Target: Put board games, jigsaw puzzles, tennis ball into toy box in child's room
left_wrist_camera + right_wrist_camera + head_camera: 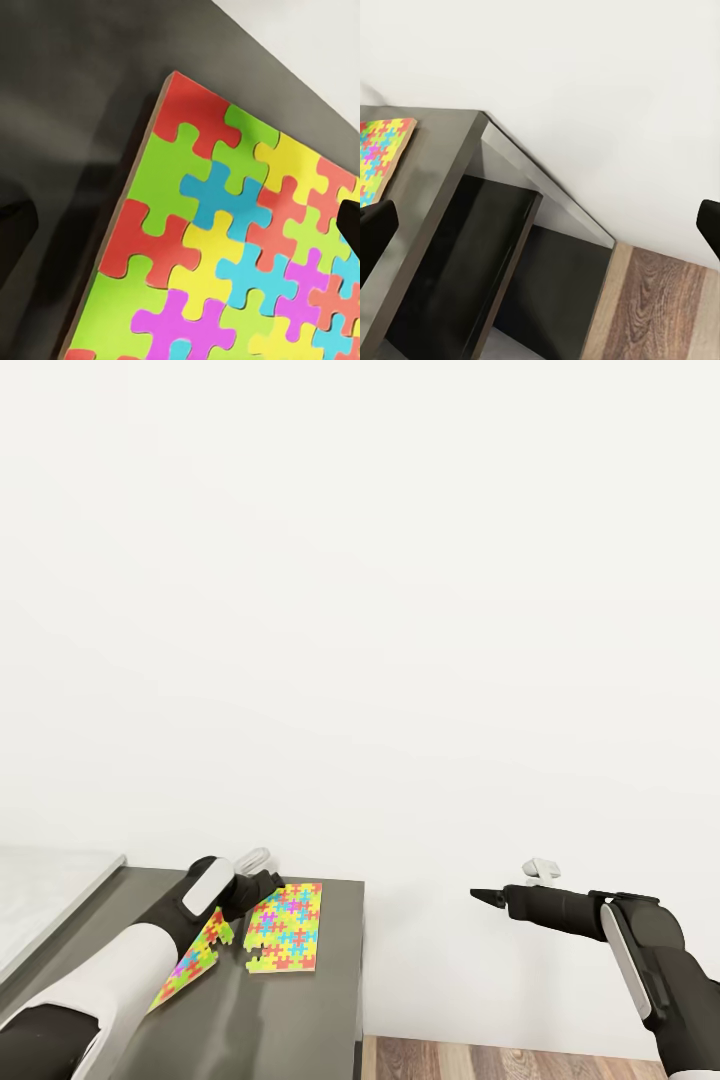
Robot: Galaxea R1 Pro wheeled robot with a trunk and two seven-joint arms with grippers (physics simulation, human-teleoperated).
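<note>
Two jigsaw puzzles lie on the dark grey cabinet section (300, 1010) of the table. One puzzle (285, 927) lies flat near the cabinet's far right corner. The other puzzle (195, 960) looks tilted and is partly hidden by my left forearm. My left gripper (262, 880) hangs open over the far end of the flat puzzle (225, 247), with one dark finger (15, 225) off its edge. My right gripper (487, 897) is open in the air to the right of the cabinet, pointing towards it. The right wrist view catches the puzzle's corner (379, 154).
The pale desk top (50, 900) joins the cabinet on the left. A plain white wall stands behind. Below the cabinet top are dark open shelves (487, 262). Wood-plank floor (500, 1060) lies to the right of the cabinet.
</note>
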